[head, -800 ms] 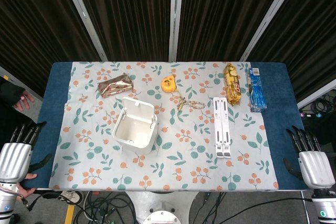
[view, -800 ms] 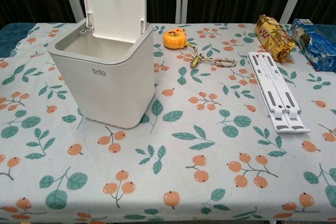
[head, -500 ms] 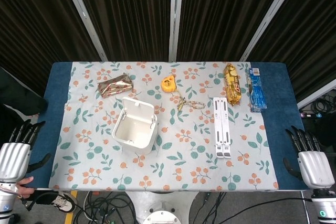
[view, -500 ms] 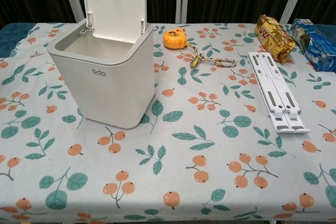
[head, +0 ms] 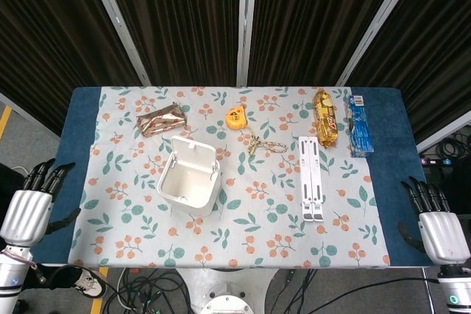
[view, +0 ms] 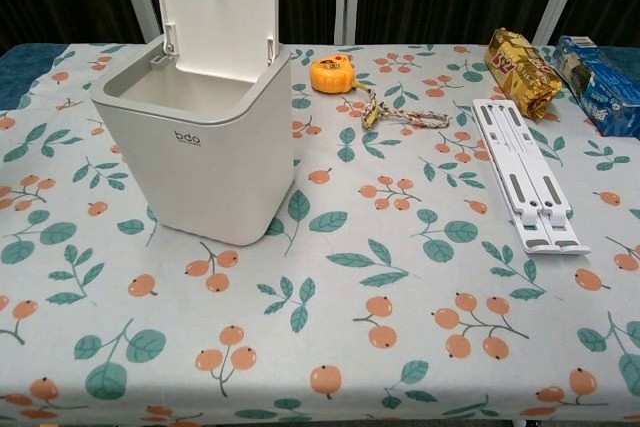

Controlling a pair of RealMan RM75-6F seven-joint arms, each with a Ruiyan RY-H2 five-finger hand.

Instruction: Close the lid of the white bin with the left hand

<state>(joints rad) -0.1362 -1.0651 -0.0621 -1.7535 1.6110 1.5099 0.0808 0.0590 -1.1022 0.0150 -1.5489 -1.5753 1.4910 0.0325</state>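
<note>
Meanwhile, left hand (head: 28, 211) had shifted slightly up and inward vs. 0.5 s prior; fingers apart, nothing held. White bin (head: 190, 182) sat well to its right and fwd, lid (view: 214, 9) upright, untouched. Approach only starting; closing not begun.

A: Bin (view: 205, 152) white, lid (view: 217, 9) white. Tablecloth (head: 243, 233): pale, orange berries plus green leaves, on blue table (head: 79, 119).

B: Tape measure (view: 330, 74) orange. Folding stand (view: 525, 175) white. Snack packs: 1 gold (view: 520, 59), 1 blue (view: 598, 69). Hands' fingers (head: 45, 176) black, backs silver.
</note>
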